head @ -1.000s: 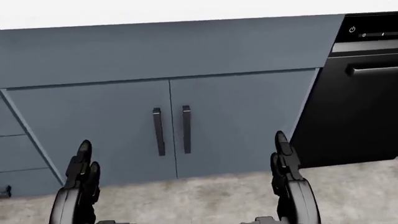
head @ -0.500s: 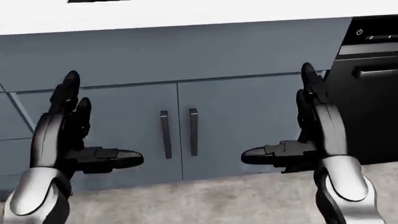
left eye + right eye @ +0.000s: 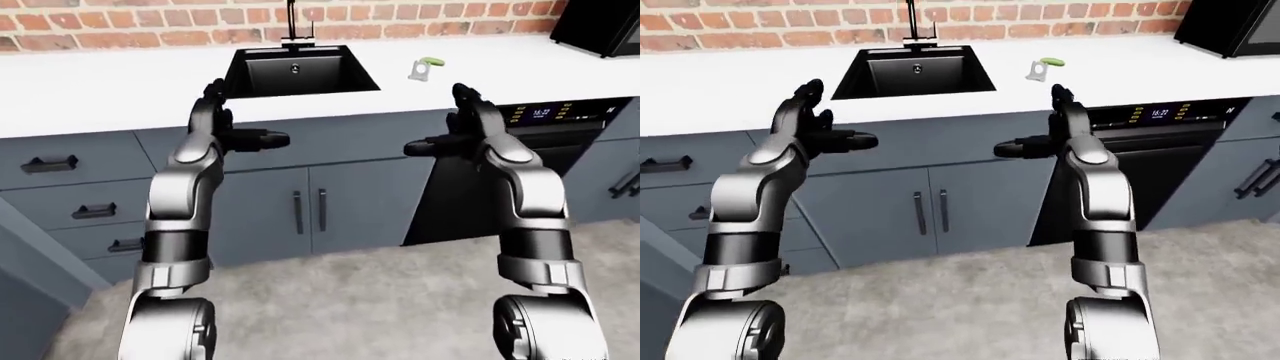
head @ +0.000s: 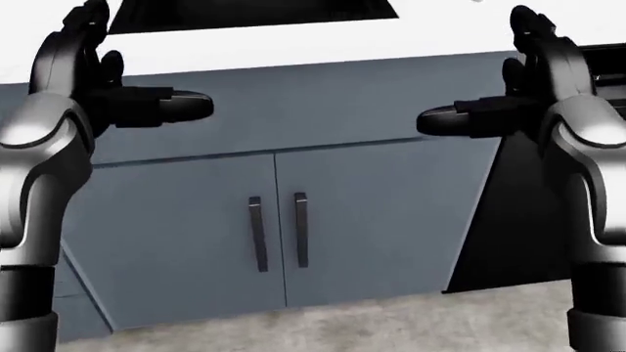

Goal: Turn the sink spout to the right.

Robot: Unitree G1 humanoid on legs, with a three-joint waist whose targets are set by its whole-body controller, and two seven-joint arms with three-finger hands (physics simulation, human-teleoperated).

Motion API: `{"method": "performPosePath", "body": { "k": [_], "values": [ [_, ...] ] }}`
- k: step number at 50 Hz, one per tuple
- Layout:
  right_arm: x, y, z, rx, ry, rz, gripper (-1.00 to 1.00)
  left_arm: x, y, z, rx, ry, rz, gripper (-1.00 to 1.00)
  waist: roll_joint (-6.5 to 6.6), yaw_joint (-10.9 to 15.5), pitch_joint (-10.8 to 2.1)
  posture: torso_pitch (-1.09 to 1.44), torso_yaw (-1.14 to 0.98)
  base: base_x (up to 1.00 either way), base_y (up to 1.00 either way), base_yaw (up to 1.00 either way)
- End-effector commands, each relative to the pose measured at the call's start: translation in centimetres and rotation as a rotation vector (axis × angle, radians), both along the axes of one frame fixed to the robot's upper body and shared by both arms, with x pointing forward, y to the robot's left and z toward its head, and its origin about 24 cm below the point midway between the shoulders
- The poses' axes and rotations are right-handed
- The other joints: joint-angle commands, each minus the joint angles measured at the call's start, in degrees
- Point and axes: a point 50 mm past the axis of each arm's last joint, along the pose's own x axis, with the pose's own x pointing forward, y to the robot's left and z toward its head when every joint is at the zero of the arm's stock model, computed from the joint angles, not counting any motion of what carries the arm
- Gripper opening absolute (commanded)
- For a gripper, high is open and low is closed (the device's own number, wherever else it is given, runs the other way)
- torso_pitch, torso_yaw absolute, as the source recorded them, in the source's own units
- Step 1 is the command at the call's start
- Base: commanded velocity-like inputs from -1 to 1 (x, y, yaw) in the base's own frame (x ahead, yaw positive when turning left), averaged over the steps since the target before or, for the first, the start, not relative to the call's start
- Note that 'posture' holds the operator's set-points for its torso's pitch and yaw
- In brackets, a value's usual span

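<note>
The black sink (image 3: 300,71) is set in the white counter (image 3: 120,90) at the top of the left-eye view. Its thin black spout (image 3: 292,19) stands upright at the sink's top edge against the brick wall; which way it points I cannot tell. My left hand (image 3: 240,120) is open, fingers up and thumb pointing right, held in the air below the sink's left corner. My right hand (image 3: 437,120) is open, thumb pointing left, below and right of the sink. Both hands are apart from the spout and hold nothing. They also show in the head view, left hand (image 4: 147,62) and right hand (image 4: 475,70).
Grey cabinet doors (image 3: 310,210) with two vertical handles stand under the sink. Grey drawers (image 3: 50,161) are at the left. A black appliance (image 3: 500,180) with a lit display is at the right. A small white and green object (image 3: 425,67) lies on the counter. A black box (image 3: 600,22) sits top right.
Both hands have risen from near the floor to counter height, still open. The head view has tilted up a little; the sink's lower edge now shows at its top.
</note>
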Motion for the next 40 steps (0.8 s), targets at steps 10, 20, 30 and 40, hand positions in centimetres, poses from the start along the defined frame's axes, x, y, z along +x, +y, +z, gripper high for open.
{"method": "performPosePath", "body": {
  "k": [10,20,30,40],
  "values": [
    [-0.3,0.1,3.8,-0.033,-0.119,0.003,1.00,0.2,0.4,3.5,0.020,-0.126,0.022,1.00,-0.27,0.22,-1.44,0.00,0.00,0.26,0.00,0.00],
    [-0.1,0.1,4.2,-0.023,-0.127,0.010,1.00,0.1,0.6,3.5,0.032,-0.129,0.026,1.00,-1.67,0.24,-0.93,0.00,0.00,0.13,0.00,0.00],
    [-0.1,0.0,4.3,-0.001,-0.111,0.023,1.00,0.2,0.9,3.4,0.040,-0.130,0.036,1.00,-1.50,-0.18,-2.12,0.00,0.00,0.00,0.00,0.00],
    [-0.2,0.3,4.2,-0.005,-0.107,0.040,1.00,0.2,0.9,3.7,0.035,-0.133,0.037,1.00,-1.11,0.13,-2.09,0.00,0.00,0.00,0.00,0.49]
  ]
}}
